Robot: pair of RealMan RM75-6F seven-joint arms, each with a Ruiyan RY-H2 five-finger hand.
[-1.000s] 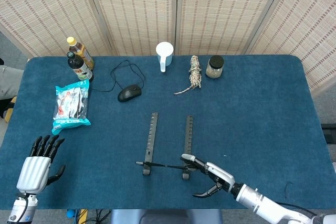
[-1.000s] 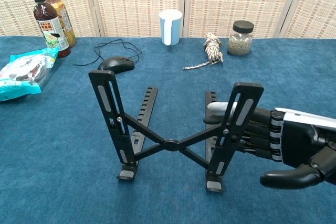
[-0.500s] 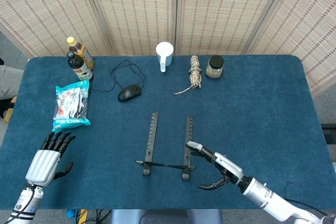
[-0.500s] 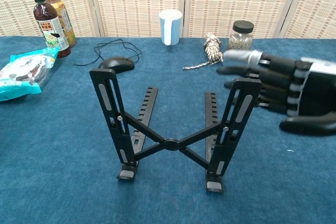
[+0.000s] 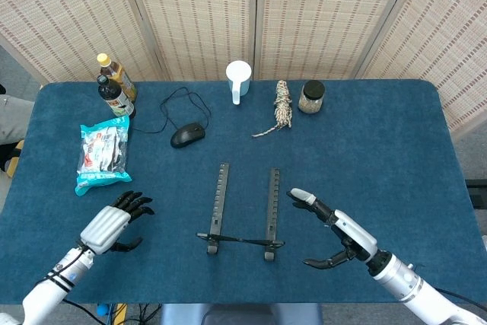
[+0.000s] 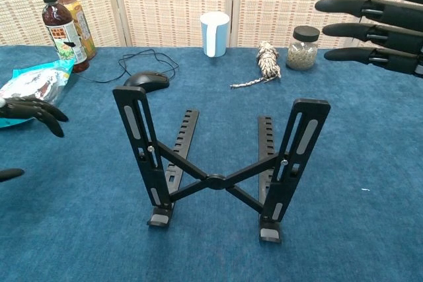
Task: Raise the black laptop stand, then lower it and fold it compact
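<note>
While the black metal X-frame laptop stand (image 6: 221, 156) is standing raised, untouched, lowering w/ folding is judged next; right hand (image 5: 338, 234) and left hand (image 5: 114, 224) are being held released, fingers apart.

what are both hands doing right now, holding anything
Left hand: open, fingers apart, holding nothing, left of the laptop stand.
Right hand: open, fingers spread, holding nothing, clear of the stand.

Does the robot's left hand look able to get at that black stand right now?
Probably yes: the left hand is open and holds nothing, and only bare table lies between it and the stand.
</note>
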